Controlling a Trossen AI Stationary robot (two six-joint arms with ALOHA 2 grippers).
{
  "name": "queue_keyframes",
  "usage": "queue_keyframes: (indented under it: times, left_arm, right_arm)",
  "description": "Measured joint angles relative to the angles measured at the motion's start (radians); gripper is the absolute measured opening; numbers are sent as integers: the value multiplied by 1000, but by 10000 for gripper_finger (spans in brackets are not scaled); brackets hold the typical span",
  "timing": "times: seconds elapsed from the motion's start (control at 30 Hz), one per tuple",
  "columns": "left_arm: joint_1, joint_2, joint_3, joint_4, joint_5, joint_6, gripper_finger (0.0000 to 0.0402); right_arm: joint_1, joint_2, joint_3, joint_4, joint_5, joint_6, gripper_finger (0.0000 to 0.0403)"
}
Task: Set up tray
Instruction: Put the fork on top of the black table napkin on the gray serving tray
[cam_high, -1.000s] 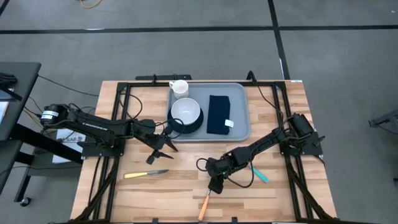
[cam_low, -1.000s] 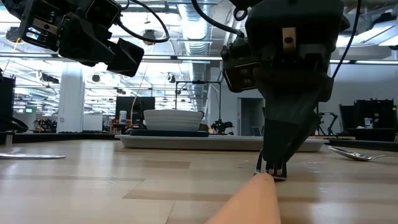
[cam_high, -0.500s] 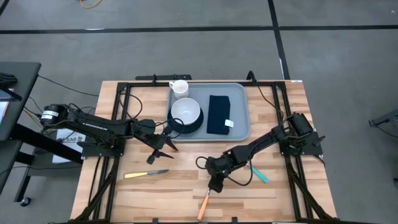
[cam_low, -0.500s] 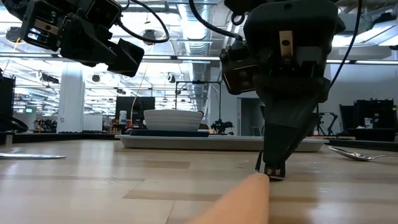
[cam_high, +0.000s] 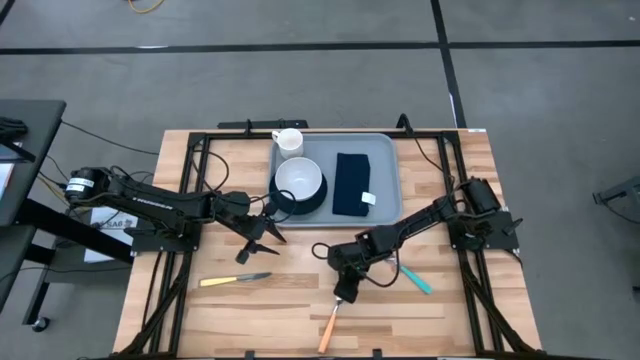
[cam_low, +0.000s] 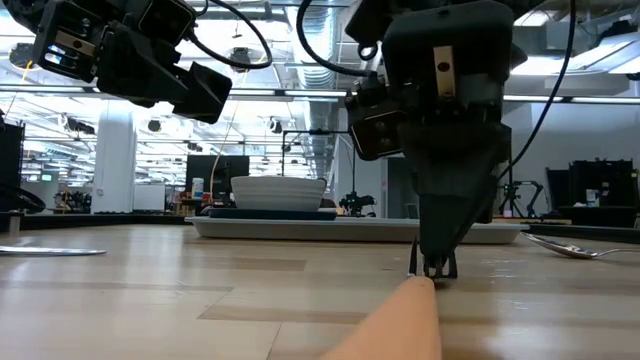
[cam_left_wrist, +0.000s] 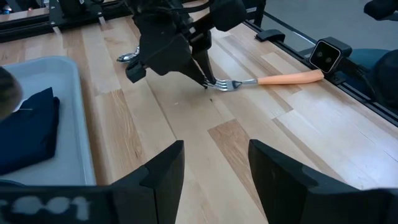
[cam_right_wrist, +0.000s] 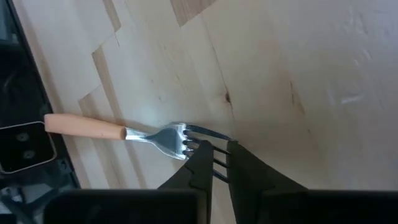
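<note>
A fork (cam_high: 330, 322) with an orange handle lies on the wooden table near its front edge. My right gripper (cam_high: 343, 291) stands over the fork's head, pointing down, shut on the tines (cam_right_wrist: 198, 131). My left gripper (cam_high: 262, 236) hangs open above the table left of the tray, holding nothing. On the light blue-grey tray (cam_high: 388, 205) at the far middle stand a white cup (cam_high: 288, 141), a white bowl (cam_high: 298, 180) on a dark plate, and a dark folded napkin (cam_high: 352, 184). My right gripper pinches the fork by its tines (cam_right_wrist: 214, 163), at the metal end, between its two fingertips (cam_right_wrist: 200, 157). The fingers come from above, pointing down (cam_low: 433, 268). The fork lies flat on the table, its orange handle (cam_left_wrist: 286, 77) pointing toward the near edge.
A knife (cam_high: 235, 281) with a yellow handle lies at the near left. A spoon (cam_high: 415, 279) with a teal handle lies right of my right gripper. Black frame rails (cam_high: 470, 290) run along the table's left and right sides. Bare wood lies between the tray and the cutlery.
My right gripper's fingers have shut in on the fork's tines, and its wrist has shifted a little toward the far edge. The fork stays flat on the table.
</note>
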Motion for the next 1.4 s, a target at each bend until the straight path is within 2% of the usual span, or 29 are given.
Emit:
queue_keyframes:
  times: [0.17,0.43,0.73,0.87,1.03,1.3,1.4]
  left_arm:
    - [0,0,0,0,0,0,167]
    - [0,0,0,0,0,0,167]
    - [0,0,1,6,0,14,167]
    - [0,0,1,13,0,24,167]
    - [0,0,1,20,0,28,167]
    - [1,0,1,17,-3,37,167]
    - [1,0,1,11,-13,36,167]
  right_arm:
    - [-18,-2,1,-17,-37,-19,15]
    - [-50,-45,2,-149,-40,-92,16]
    - [-141,-217,0,-369,25,-244,13]
    - [-220,-300,0,-455,62,-322,6]
    - [-347,-359,0,-535,51,-451,1]
    - [-572,-364,51,-690,35,-743,1]
    - [-649,-342,98,-690,20,-832,0]
